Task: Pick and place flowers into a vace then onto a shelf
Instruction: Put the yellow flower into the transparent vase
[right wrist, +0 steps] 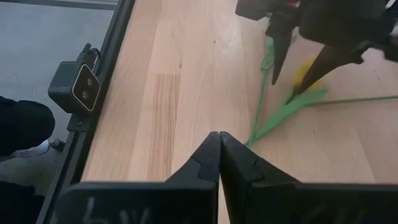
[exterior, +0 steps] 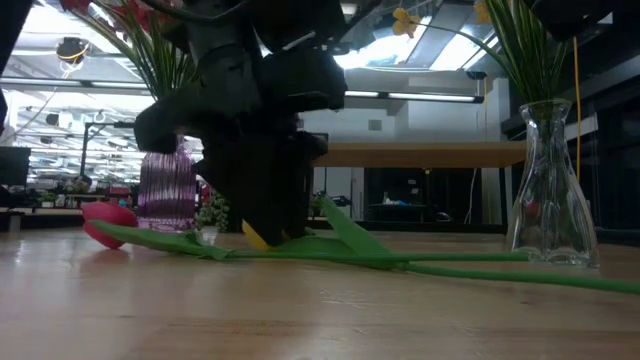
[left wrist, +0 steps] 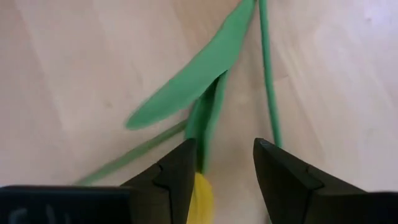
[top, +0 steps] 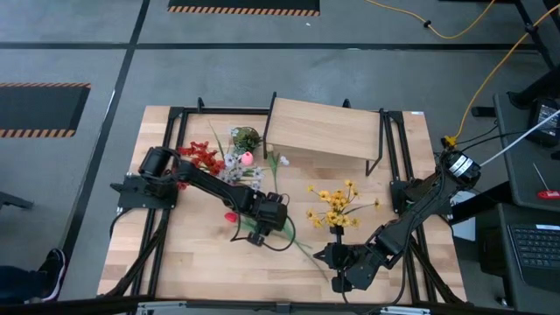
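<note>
Tulips: two lie flat near the middle of the table (top: 175, 262), a yellow bud (left wrist: 199, 198) and a red bud (exterior: 108, 217), their stems running toward the front edge.
Left pincer (left wrist: 224, 163): we see it spread, set down over the yellow bud where bud meets stem, one finger on each side, nothing pinched yet.
Right pincer (right wrist: 219, 149): pressed together and empty, waiting raised near the table's front edge, right of centre.
Handling: we judge these flowers light and springy; the long stem (exterior: 480, 270) should droop and swing once lifted, and the leaf (left wrist: 186, 78) bends easily. We would take hold on the stem just under the bud, not on the bud itself, which could crush or slip out.
Clear vase (exterior: 548, 190): stands right of centre and holds the yellow blooms (top: 335, 203); its narrow neck leaves little room for another stem.
Purple vase (exterior: 167, 192): toward the back left, holding the red clusters (top: 203, 157) and other stems.
Shelf (top: 325, 131): at the back edge, nothing on it that we can see.
</note>
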`<action>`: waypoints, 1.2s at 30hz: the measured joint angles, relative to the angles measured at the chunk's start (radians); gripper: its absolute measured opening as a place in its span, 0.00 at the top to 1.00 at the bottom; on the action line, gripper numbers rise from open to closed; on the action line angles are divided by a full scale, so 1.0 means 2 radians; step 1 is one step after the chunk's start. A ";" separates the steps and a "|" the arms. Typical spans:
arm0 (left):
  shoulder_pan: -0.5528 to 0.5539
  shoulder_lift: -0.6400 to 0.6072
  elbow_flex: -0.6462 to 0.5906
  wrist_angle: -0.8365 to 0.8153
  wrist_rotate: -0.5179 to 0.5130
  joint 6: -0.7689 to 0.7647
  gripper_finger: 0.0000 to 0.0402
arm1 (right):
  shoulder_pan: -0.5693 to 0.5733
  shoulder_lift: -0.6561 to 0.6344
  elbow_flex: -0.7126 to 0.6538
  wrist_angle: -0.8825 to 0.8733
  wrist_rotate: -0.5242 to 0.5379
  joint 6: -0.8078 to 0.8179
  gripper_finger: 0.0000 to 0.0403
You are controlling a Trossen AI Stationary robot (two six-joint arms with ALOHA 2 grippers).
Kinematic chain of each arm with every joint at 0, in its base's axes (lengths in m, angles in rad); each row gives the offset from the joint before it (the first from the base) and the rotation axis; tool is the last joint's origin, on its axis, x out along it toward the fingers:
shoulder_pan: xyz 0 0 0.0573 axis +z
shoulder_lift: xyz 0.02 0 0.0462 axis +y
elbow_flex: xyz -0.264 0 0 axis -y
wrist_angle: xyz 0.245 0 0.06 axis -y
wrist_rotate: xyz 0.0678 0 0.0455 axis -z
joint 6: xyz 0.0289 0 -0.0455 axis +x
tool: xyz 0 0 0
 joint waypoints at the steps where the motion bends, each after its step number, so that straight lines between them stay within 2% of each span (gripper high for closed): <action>1: 0.000 0.002 0.000 -0.001 0.008 -0.008 0.61 | 0.000 0.000 0.000 0.000 0.000 0.001 0.98; 4: -0.003 0.012 0.001 0.000 0.026 -0.031 0.61 | 0.000 0.000 0.000 0.001 0.000 0.001 0.98; 7: -0.006 0.018 0.002 0.000 0.026 -0.022 0.61 | 0.000 0.000 0.000 0.001 0.000 0.001 0.98; 18: -0.032 0.010 -0.001 0.041 -0.088 0.066 0.61 | 0.000 0.000 0.000 0.001 0.000 0.000 0.98; 25: -0.023 0.013 -0.001 0.039 -0.080 0.054 0.62 | 0.000 0.000 0.000 0.001 0.000 0.000 0.98; 30: -0.020 0.018 0.000 0.041 -0.083 0.054 0.69 | 0.000 0.000 0.000 0.001 0.000 0.000 0.98; 36: -0.022 0.034 0.002 0.040 -0.081 0.054 0.84 | 0.000 0.000 0.000 0.003 0.000 0.000 0.98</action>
